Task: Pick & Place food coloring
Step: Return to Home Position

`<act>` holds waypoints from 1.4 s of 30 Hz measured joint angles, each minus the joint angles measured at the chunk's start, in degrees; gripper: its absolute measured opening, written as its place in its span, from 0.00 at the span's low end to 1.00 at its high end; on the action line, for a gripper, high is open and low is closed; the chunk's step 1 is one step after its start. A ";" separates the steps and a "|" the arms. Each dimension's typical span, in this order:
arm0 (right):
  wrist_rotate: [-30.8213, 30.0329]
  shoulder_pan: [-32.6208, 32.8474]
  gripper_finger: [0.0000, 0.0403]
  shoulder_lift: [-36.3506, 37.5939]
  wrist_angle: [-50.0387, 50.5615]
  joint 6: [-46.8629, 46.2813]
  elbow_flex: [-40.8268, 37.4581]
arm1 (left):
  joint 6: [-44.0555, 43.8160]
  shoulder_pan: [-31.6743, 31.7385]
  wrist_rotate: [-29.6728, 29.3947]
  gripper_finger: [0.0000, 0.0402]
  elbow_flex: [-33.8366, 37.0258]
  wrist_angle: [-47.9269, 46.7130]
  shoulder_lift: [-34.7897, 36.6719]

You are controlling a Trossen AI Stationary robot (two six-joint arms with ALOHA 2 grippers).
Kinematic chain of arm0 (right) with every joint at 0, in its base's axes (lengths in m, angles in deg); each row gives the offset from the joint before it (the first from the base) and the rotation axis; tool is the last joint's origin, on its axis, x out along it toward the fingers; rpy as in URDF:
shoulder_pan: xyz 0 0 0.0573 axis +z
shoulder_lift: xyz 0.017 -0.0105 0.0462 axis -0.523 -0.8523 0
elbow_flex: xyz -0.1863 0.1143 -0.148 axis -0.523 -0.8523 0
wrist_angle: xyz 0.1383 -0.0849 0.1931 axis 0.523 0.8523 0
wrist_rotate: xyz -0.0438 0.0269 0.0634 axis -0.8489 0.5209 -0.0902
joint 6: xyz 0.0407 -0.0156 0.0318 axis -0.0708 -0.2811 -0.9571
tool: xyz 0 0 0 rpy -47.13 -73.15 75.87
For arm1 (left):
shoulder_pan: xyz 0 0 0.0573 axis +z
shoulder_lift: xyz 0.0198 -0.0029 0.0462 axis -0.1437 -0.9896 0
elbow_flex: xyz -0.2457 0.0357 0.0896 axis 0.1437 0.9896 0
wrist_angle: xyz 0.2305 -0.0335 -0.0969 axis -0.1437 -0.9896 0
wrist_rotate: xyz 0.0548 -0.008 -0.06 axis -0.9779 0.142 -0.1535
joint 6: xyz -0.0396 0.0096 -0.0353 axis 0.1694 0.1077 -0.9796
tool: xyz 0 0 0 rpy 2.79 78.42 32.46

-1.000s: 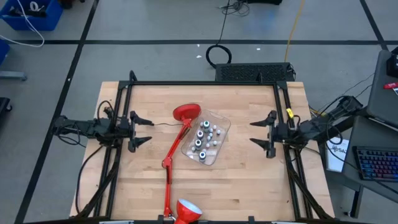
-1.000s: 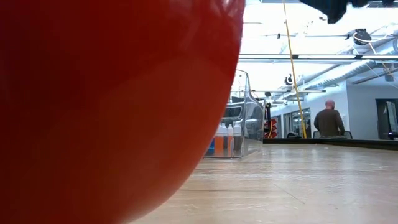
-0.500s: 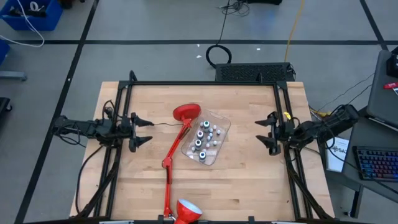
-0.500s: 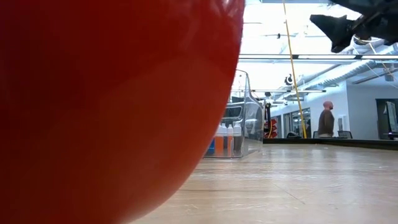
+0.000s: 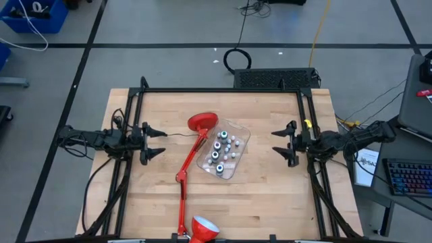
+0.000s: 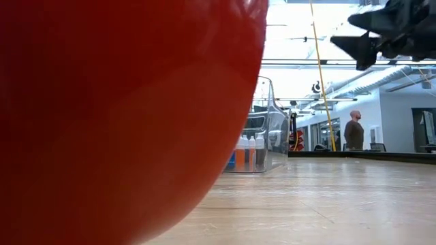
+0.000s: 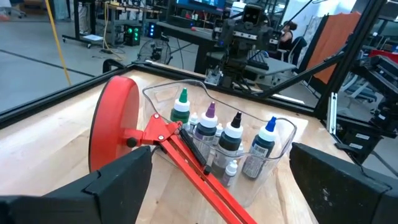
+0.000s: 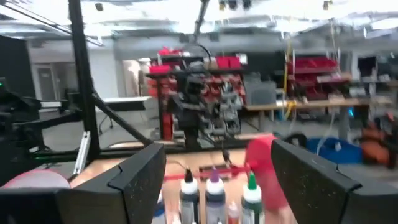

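Note:
The food coloring bottles (image 5: 221, 150) stand upright in a clear plastic tub (image 5: 237, 129) at the middle of the table. The left wrist view shows larger bottles (image 7: 231, 133) with green, purple, black and blue tips, and small white-capped ones (image 7: 231, 169) between them. My left gripper (image 5: 162, 142) hangs open at the table's left side, pointing level at the tub. My right gripper (image 5: 275, 143) hangs open at the right side, also facing the tub; in the low view the right gripper (image 6: 344, 30) shows high above the table. Neither has anything between its fingers.
A red desk lamp lies across the table: its round base (image 5: 202, 122) sits against the tub's left side, its arm (image 5: 182, 177) runs toward the near edge, and its head (image 6: 122, 116) blocks most of the low view. A black frame (image 5: 223, 90) borders the table. A person (image 6: 353, 133) stands far behind.
My right gripper has come down from above, staying open and still at the table's right side. The person in the room behind has walked a little.

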 joint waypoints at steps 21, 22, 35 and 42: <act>-2.95 -3.48 0.69 -0.07 9.93 -6.62 -0.11 | -0.04 0.00 0.02 0.93 0.00 0.02 0.00; -2.95 -3.48 0.69 -0.07 9.93 -6.60 -0.11 | -0.04 0.00 0.02 0.92 0.00 0.02 0.00; -2.95 -3.48 0.69 -0.07 9.93 -6.46 -0.13 | -0.03 0.00 0.02 0.94 0.00 0.04 0.00; -2.95 -3.48 0.69 -0.07 9.93 -6.46 -0.13 | -0.04 0.00 0.02 0.94 0.00 0.03 0.00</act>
